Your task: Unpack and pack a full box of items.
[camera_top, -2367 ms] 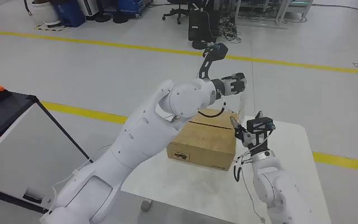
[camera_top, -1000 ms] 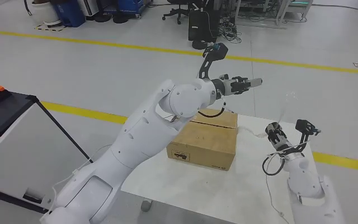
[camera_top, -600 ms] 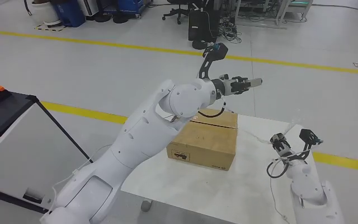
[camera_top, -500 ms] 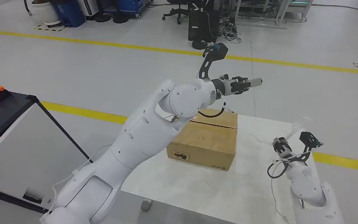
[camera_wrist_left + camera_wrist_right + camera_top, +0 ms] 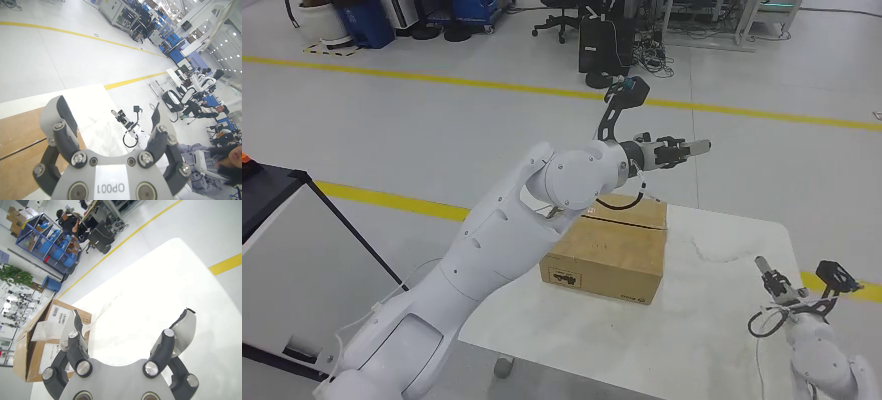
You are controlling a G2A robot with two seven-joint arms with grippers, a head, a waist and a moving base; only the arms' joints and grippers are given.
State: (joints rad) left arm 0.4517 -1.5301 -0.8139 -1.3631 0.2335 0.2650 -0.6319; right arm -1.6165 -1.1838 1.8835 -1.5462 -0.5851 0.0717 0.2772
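just now the right tool (image 5: 769, 275) has pulled away from the box (image 5: 607, 250). a couple of seconds ago it was at the box's right edge with a clear strip (image 5: 720, 248), tape or film by the look of it, rising from it. it then swung out to the right, carrying the strip along. now it sits at the right edge of the counter (image 5: 642, 340), well apart from the box. its own wrist view shows the right tool (image 5: 132, 313) released, jaws spread wide with nothing between them. the clear strip (image 5: 107, 306) lies loose on the counter (image 5: 151, 285), trailing from the box's far corner.

the left arm (image 5: 682, 150) has not moved in that time. it hangs high above the far side of the box, and its wrist view shows the left tool (image 5: 109, 103) released too, jaws wide and bare.

the box (image 5: 19, 142) stands on the left half of the counter with its top flaps still lying flat. the dark seam runs between them, and nothing from inside is out yet.

my reading is that the seal has just been stripped off and dropped. if so, unpacking is barely begun, and parting the flaps along the seam looks like the next step. the loose strip lies beside the box and may catch on whatever is set down there.
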